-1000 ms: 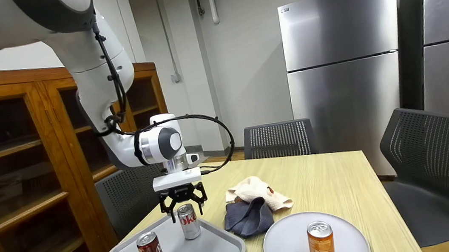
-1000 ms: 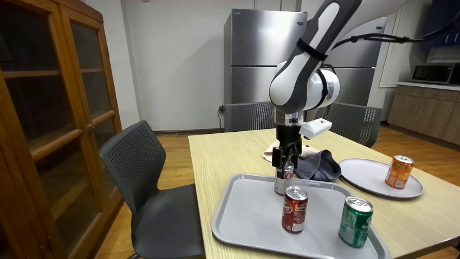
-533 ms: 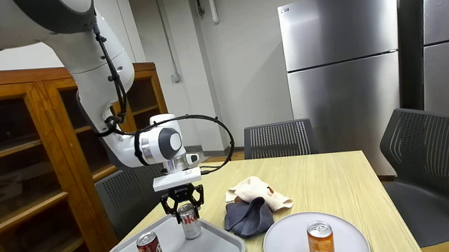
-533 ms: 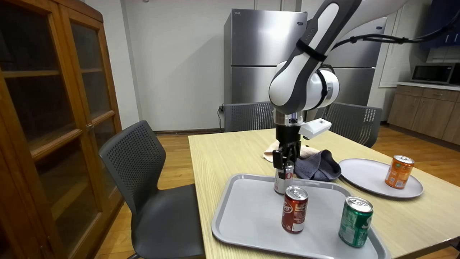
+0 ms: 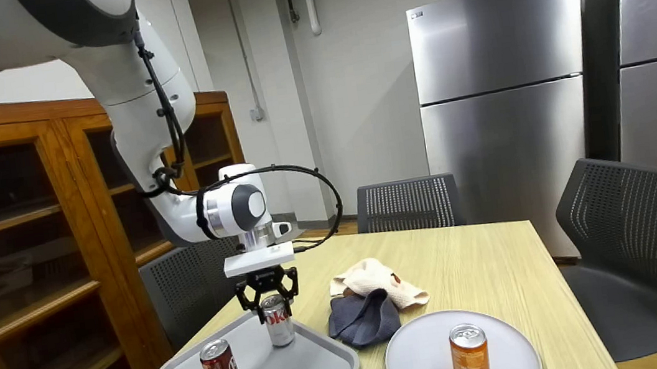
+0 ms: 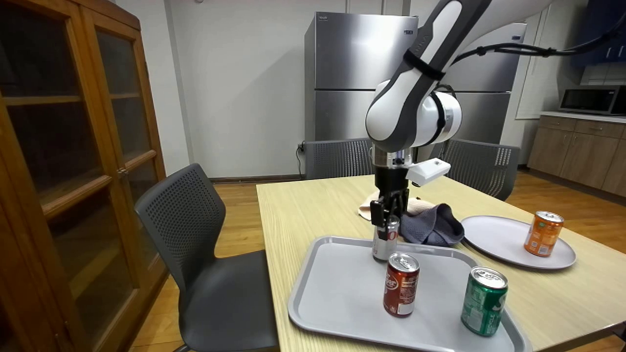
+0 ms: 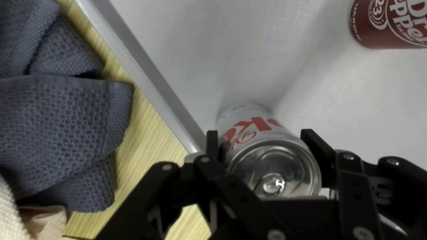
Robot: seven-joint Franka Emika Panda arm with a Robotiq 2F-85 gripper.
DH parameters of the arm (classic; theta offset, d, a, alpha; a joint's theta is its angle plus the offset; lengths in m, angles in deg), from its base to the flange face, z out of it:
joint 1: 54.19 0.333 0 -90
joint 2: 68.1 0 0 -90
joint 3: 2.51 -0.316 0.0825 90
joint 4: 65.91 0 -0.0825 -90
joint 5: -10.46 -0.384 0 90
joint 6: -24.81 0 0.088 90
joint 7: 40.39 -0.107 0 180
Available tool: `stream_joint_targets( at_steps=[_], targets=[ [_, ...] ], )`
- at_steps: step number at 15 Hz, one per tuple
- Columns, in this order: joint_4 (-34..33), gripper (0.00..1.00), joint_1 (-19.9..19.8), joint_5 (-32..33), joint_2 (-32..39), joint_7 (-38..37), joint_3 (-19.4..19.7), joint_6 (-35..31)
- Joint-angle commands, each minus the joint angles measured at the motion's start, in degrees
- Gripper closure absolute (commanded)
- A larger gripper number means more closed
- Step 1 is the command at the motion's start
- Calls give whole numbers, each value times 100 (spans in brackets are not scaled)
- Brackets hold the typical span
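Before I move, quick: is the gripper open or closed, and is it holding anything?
Gripper: closed, holding the silver soda can.

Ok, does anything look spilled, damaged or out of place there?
I see no spill or damage. Only the crumpled dark grey textured cloth and cream textured cloth look untidy, bunched together beside the grey rectangular tray; the cream one has a small reddish mark, perhaps a label.
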Motion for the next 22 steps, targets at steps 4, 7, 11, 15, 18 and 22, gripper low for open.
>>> stream_joint_targets(
  at_steps=[4, 7, 11, 15, 18, 22],
  targets=[
    [37, 62, -209, -84, -421, -46, -10, 213],
    [58, 62, -342, -178, -583, -38, 33, 280],
    [108, 62, -434, -149, -829, -171, 246, 343],
    [154, 62, -621, -237, -1028, -247, 440, 460],
    [170, 62, -740, -272, -1128, -375, 616, 496],
    [153, 62, -870, -250, -1137, -604, 891, 598]
  ],
)
